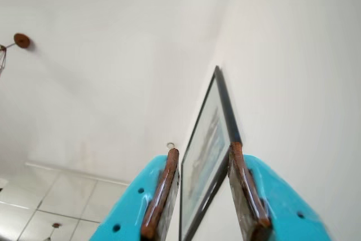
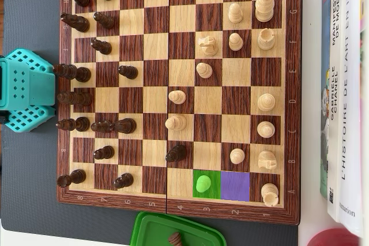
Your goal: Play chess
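Observation:
In the overhead view a wooden chessboard [image 2: 68, 191] fills the table. Dark pieces [image 2: 75, 74] stand along its left side and light pieces [image 2: 266, 102] mostly on its right. Near the bottom edge a pawn [image 2: 202, 184] stands on a green-tinted square, next to an empty purple-tinted square [image 2: 235, 186]. A dark piece [image 2: 176, 153] sits just above and left of them. The arm's teal body [image 2: 23, 93] shows at the board's left edge. In the wrist view my gripper [image 1: 203, 148] points up at a wall and ceiling. It is mostly closed with nothing between its teal, brown-padded fingers [image 1: 161, 196].
A green lid or tray [image 2: 155, 231] lies below the board with a dark piece [image 2: 174, 238] on it. Books [image 2: 346, 84] lie along the right side, with a red object [image 2: 337, 238] at the bottom right. A framed picture [image 1: 206, 150] hangs on the wall in the wrist view.

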Motion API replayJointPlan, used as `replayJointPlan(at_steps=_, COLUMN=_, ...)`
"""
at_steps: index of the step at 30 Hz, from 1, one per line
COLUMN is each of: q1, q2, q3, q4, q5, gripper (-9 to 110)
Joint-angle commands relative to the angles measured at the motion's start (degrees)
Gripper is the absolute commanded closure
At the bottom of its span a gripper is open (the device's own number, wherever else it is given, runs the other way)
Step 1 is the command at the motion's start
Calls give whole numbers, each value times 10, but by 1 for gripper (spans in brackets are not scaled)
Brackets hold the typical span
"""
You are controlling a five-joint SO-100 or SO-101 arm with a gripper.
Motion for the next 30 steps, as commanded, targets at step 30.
replayJointPlan(at_steps=30, q1=4, q2=-3, q3=11, q4=-214, q5=62, gripper=87)
